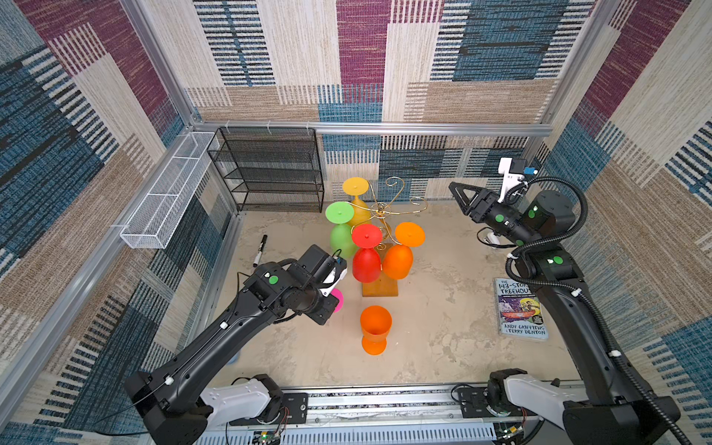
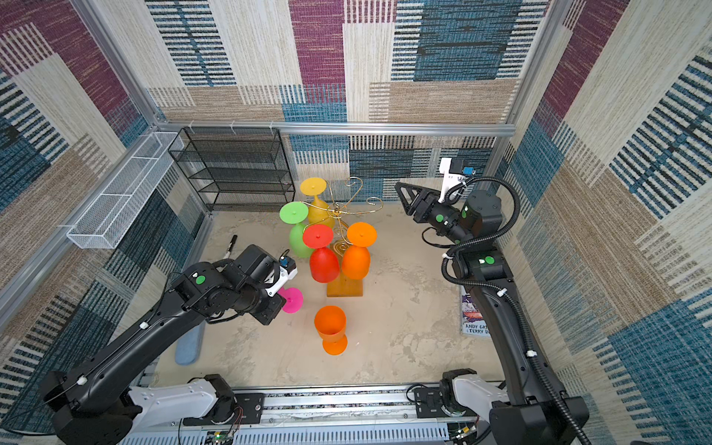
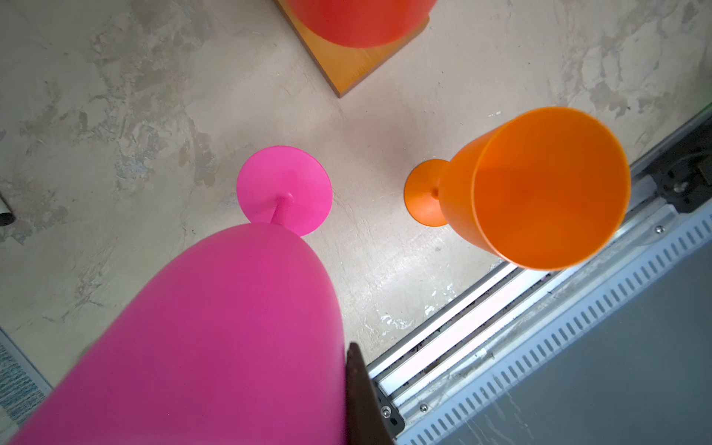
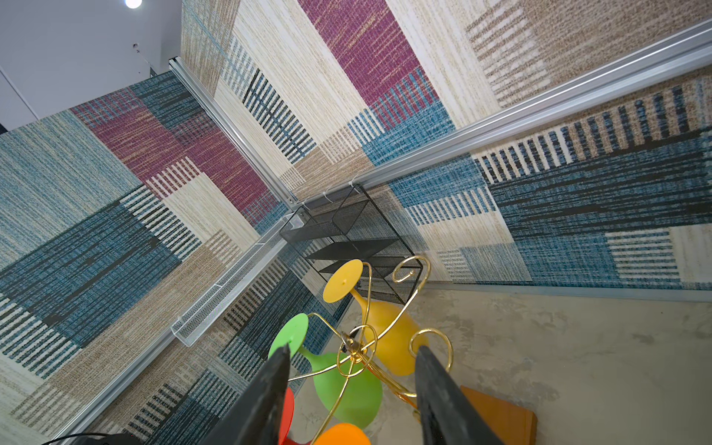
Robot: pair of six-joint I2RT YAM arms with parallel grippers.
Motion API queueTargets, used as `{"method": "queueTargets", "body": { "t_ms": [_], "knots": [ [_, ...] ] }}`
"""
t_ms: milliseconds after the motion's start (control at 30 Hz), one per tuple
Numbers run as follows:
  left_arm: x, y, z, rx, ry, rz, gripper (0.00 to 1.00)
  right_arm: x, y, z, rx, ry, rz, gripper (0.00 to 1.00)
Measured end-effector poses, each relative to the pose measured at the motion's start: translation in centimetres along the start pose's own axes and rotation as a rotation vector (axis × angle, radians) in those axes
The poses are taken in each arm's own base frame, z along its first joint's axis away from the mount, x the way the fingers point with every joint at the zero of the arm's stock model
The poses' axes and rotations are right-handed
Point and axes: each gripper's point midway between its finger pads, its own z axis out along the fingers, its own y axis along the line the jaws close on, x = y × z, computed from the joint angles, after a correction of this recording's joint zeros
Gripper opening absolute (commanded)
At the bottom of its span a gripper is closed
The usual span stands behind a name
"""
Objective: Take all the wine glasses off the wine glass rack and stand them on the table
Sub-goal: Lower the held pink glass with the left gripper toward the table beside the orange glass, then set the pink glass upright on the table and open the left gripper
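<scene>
Pink glass (image 3: 215,339) clamped in left claw (image 3: 348,370); right claw (image 4: 352,348) half-spread, empty.

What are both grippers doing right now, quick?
Left gripper: closed on the pink wine glass, gripped at its bowl.
Right gripper: open and empty, near the wine glass rack.

Bright, even light from overhead fills the cell I am working; shadows on the table (image 1: 443,308) are soft and short. In both top views the walls (image 1: 77,115) bow at the edges. My left wrist view shows the pink glass (image 3: 215,339) soft-edged up close, glare whitening the near rail (image 3: 454,312).
</scene>
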Motion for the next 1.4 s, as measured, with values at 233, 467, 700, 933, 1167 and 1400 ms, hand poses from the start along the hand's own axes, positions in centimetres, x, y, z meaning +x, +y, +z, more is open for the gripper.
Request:
{"method": "queueTargets", "body": {
  "t_ms": [233,467,700,933,1167,1400],
  "knots": [
    [1.4,-2.3,1.8,0.006,0.084,0.115,0.00,0.3,-0.5,0.4,0.006,0.011,0.016,0.54],
    [2.3,-4.0,3.9,0.002,0.180,0.212,0.00,0.4,-0.4,0.5,-0.003,0.017,0.019,0.54],
    [2.5,-4.4,5.3,-0.013,0.240,0.235,0.00,0.5,-0.4,0.4,-0.004,0.016,0.019,0.54],
    [2.8,-4.8,6.7,-0.019,0.298,0.252,0.00,0.8,-0.5,0.5,-0.005,0.024,0.022,0.54],
    [2.1,-5.3,7.2,-0.011,0.301,0.255,0.14,0.8,-0.6,0.4,-0.005,0.025,0.022,0.54],
    [1.8,-5.7,7.2,0.011,0.291,0.252,0.33,0.6,-0.3,0.2,-0.009,0.018,0.016,0.54]
  ]
}}
